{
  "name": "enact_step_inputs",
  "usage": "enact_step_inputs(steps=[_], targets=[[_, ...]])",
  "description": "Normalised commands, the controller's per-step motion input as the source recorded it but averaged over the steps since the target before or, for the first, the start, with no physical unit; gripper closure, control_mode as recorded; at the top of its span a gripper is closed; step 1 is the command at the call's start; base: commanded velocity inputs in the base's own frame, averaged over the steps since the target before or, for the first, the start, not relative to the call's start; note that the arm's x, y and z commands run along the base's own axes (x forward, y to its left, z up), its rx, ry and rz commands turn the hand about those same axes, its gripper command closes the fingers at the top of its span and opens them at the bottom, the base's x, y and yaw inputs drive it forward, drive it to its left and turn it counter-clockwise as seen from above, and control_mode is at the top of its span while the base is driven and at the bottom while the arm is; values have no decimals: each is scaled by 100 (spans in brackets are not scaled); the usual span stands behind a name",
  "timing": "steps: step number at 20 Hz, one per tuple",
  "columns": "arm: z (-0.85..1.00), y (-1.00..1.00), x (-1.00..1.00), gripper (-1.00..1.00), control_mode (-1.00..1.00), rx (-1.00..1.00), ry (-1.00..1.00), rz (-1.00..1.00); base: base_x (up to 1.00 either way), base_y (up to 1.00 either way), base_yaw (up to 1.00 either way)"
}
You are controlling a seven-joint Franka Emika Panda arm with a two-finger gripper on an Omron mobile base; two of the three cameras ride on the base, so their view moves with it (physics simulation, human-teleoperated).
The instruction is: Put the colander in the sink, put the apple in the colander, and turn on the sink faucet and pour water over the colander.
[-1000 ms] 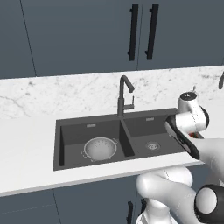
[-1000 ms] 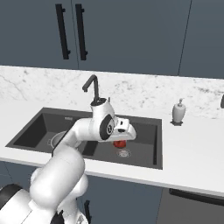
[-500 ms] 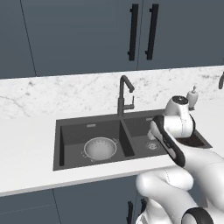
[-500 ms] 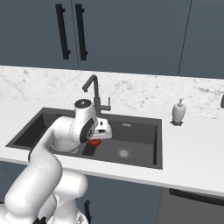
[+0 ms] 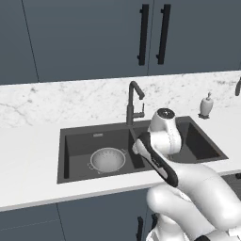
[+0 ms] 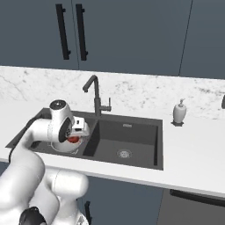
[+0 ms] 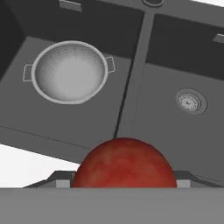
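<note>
Hand view, jaws clamped on apple, above sink divider, colander in left basin.

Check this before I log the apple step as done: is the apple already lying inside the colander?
No: the colander sits empty in the sink's left basin, while the apple is held at the gripper.

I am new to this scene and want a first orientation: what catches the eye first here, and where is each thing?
The red apple fills the bottom of the hand view, held between the fingers above the sink, near the divider. The silver colander sits empty in the left basin. The dark faucet stands behind the divider.
</note>
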Motion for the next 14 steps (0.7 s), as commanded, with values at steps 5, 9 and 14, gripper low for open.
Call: enact_step_inputs(steps=[5, 9, 14], targets=[[-7, 88, 69, 100, -100, 1, -1, -7, 0, 0, 0], [-22, 67, 94, 100, -100, 4, 0, -13, 0, 0, 0], [-25, 45, 100, 100, -100, 0, 2, -17, 0, 0, 0]])
